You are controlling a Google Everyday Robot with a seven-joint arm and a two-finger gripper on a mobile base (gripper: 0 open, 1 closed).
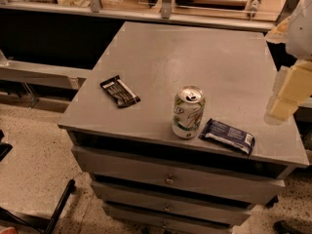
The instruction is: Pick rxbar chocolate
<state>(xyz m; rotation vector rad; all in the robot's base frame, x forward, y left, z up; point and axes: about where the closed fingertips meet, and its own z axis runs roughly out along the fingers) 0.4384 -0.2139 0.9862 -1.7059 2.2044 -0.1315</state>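
The rxbar chocolate (120, 91) is a small flat black wrapped bar with white text lines. It lies flat near the left front of the grey cabinet top (195, 57). My gripper (285, 99) is at the right edge of the view, pale yellow and blurred, hovering over the cabinet's right side. It is far to the right of the bar, with the can between them.
A green and white drink can (188, 112) stands upright near the front edge. A dark blue wrapped bar (227, 136) lies just right of it. The cabinet has drawers (168, 179) below. A rail and shelving (146, 11) run behind it.
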